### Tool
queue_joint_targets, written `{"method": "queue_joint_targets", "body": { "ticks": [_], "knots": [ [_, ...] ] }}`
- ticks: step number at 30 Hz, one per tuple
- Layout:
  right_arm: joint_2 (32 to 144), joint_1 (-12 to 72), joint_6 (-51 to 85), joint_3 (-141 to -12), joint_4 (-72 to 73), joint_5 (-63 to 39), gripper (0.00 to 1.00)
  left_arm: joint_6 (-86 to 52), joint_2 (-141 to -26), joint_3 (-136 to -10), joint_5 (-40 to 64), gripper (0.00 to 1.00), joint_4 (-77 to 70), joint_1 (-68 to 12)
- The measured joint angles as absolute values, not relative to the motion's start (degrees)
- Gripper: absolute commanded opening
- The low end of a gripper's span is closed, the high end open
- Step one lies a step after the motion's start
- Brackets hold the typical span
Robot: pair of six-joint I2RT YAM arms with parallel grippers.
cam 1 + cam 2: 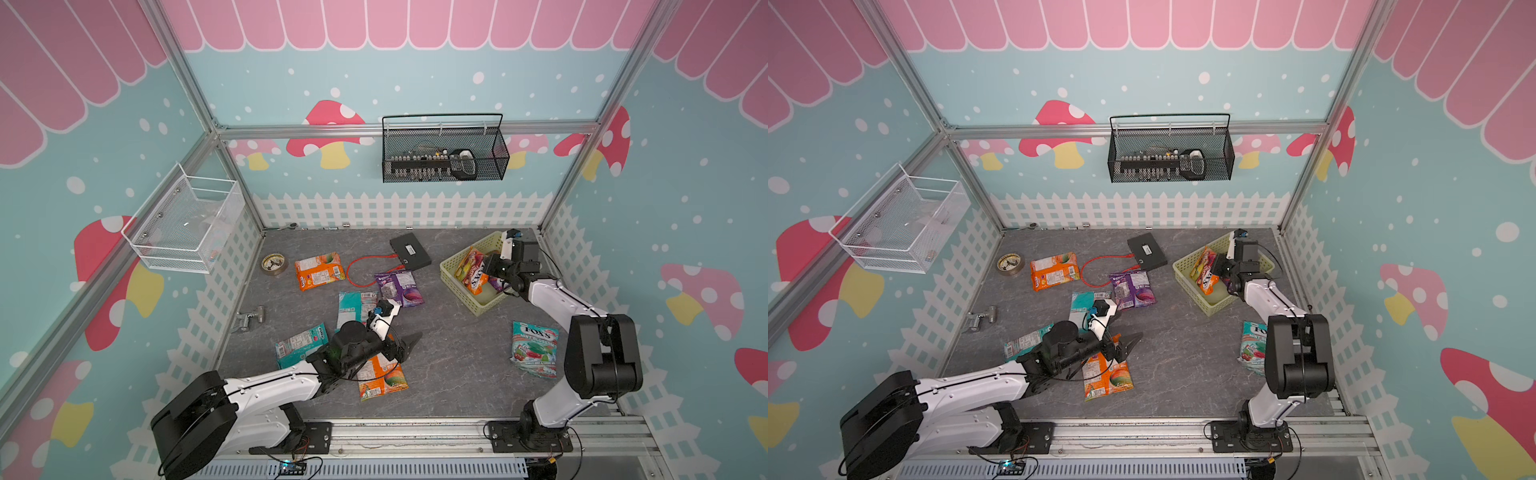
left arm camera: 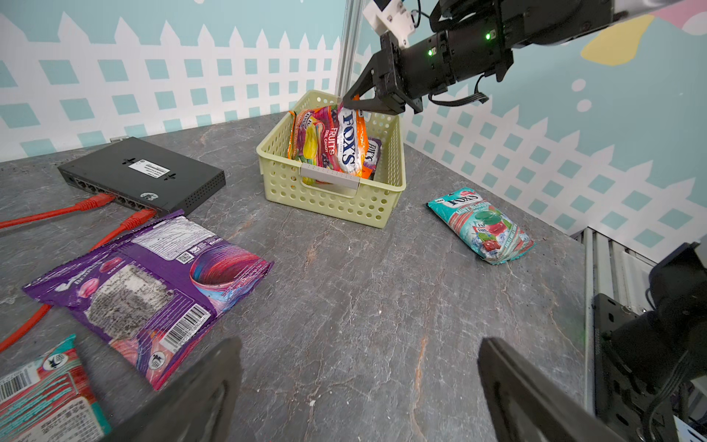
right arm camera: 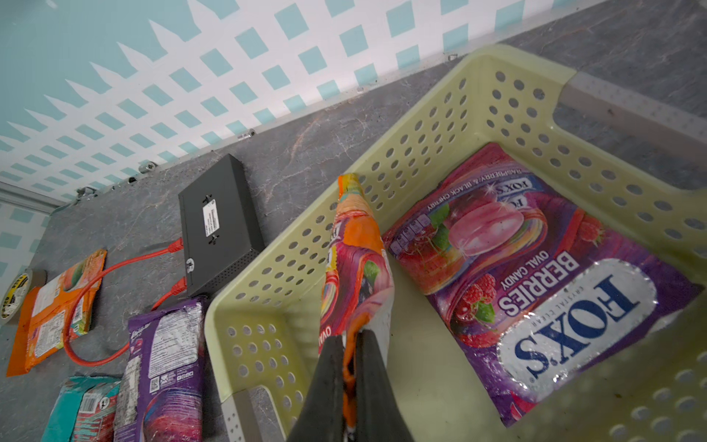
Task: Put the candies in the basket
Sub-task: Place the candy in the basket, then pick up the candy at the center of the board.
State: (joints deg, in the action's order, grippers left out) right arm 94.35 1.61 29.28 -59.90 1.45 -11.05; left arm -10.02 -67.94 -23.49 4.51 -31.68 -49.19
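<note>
Looking down in both top views, I see the right gripper (image 1: 485,272) pressed together on the top edge of the multicolour fruit bag (image 1: 473,275), which hangs on edge inside the pale yellow-green basket (image 1: 457,291) directly below that gripper. The left gripper (image 1: 409,344) is spread wide and holds nothing. It hovers over the bench (image 1: 457,353), with an orange bag (image 1: 380,380) lying under its wrist and a teal bag (image 1: 297,347) back beside its arm. A mint bag (image 1: 534,349) lies flat on the bench, well apart from both grippers, beside the right arm's elbow.

In the left wrist view, my left gripper's fingers (image 2: 199,394) stand far apart with only bare bench between them. Ahead of them and off to one side lies a purple bag (image 2: 153,275), back side up, with a red cable (image 2: 136,219) passing under it from the black box (image 2: 141,176) beyond. Farther ahead is the basket (image 2: 329,199), and the fruit bag (image 2: 329,141) stands upright in it, pinched at its top by the right gripper (image 2: 354,103). The mint bag (image 2: 482,225) lies near the basket, not touching it.

In the right wrist view, the right gripper's fingers (image 3: 333,386) clamp the bag's crimped edge, orange film squeezed between them. The bag reaches away from the fingertips toward the basket's perforated long wall; I cannot tell whether it touches. Beside it, flat on the basket floor, lies a purple berries bag (image 3: 535,275), label up. Outside the wall, the black box and the purple bag sit on the bench.
</note>
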Motion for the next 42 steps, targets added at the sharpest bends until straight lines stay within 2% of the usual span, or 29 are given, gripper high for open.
{"method": "queue_joint_targets", "body": {
  "ticks": [2,10,16,22,27,33,34,37,40,42],
  "knots": [
    [95.79,1.56,29.8,-59.72,0.97,-10.9,0.15,-10.02,-67.94,-23.49,4.49,0.99,-31.68,-49.19],
    [98.28,1.5,30.35,-59.37,-2.0,-9.8,0.2,-10.02,-67.92,-23.49,4.47,0.99,-31.68,-49.19],
    [98.28,1.48,30.17,-59.51,-3.46,-8.21,0.37,-10.02,-67.92,-23.49,4.32,0.99,-31.68,-49.21],
    [97.51,1.5,30.11,-60.38,-6.66,-6.35,0.49,-10.07,-67.92,-23.49,2.7,0.99,-31.66,-49.21],
    [91.79,2.42,30.92,-60.42,-11.35,-4.91,0.61,-11.88,-67.85,-23.53,-2.72,0.99,-30.7,-49.19],
    [79.55,10.7,33.65,-58.22,-15.33,-3.11,0.61,-21.96,-65.06,-27.07,-4.21,0.99,-18.98,-44.84],
    [77.25,12.64,34.26,-56.73,-15.38,-3.4,0.6,-24.18,-63.77,-27.11,-3.01,0.97,-17.5,-43.44],
    [71.66,17.91,35.55,-50.89,-15.14,-5.5,0.58,-30.41,-59.09,-25.76,1.21,0.78,-14.26,-39.94],
    [67.75,23.11,37.26,-44.77,-14.61,-7.9,0.55,-35.44,-54.59,-23.09,4.01,0.58,-10.35,-39.44],
    [66.57,27.18,38.54,-41.91,-14.06,-9.13,0.53,-38.24,-52.66,-21.85,5.23,0.49,-6.92,-39.42]
  ]
}}
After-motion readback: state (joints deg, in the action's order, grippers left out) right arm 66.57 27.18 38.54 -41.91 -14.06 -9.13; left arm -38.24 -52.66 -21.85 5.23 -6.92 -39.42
